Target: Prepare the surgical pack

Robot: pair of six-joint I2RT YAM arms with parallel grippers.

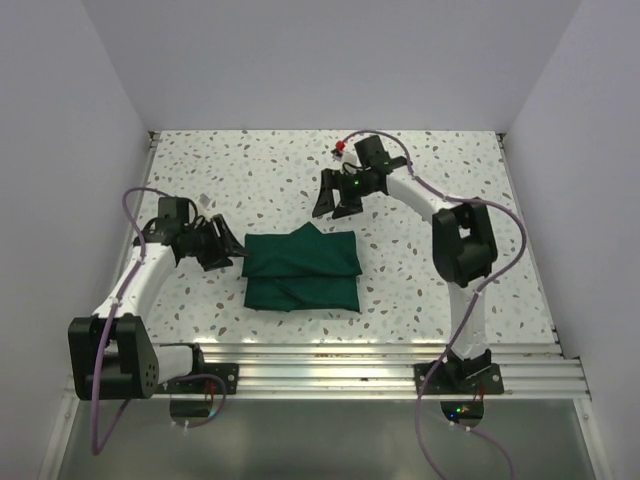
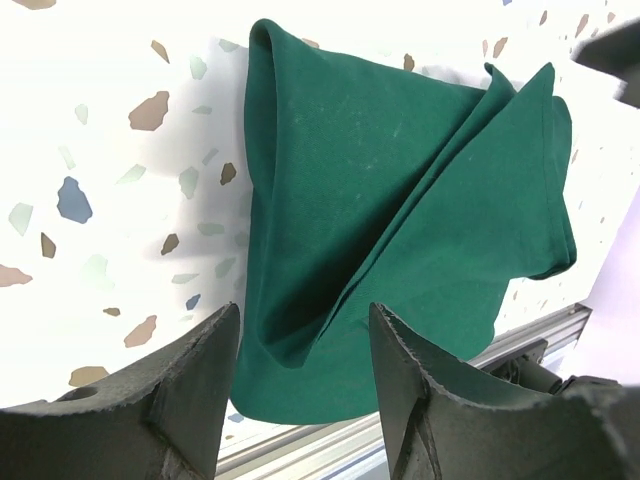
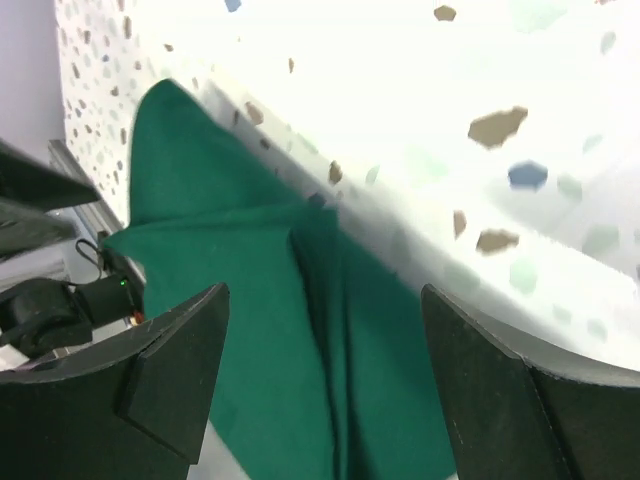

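the surgical pack (image 1: 303,272) lies near the middle of the speckled tabletop (image 1: 450,170), a little toward the near side. it is a roughly rectangular dark green bundle, with overlapping folded flaps across its top and a small peak on its far edge. only cloth shows; whatever it wraps is hidden.

the left fingers (image 1: 222,245) are at the pack's left edge, near its far-left corner, pointing toward it. from above i cannot tell whether the tips touch the cloth. in the left wrist view these fingers (image 2: 190,380) are spread apart with a clear gap. the pack (image 2: 400,230) lies on the tabletop beyond them, and nothing is pinched between them. they are released and hold nothing.

the right fingers (image 1: 330,195) are over the tabletop just beyond the pack's far edge, angled down toward it and apart from it. in the right wrist view these fingers (image 3: 170,370) are spread wide. the green cloth (image 3: 260,330) shows below and between them, and neither one presses on it. they too are released and hold nothing.

an aluminium rail (image 1: 350,360) runs along the near edge of the tabletop, with both arm bases fixed to it. a lilac cable (image 1: 128,205) loops along each arm. a small red part (image 1: 340,148) shows near the right arm's wrist at the far side; it is too small to make out.
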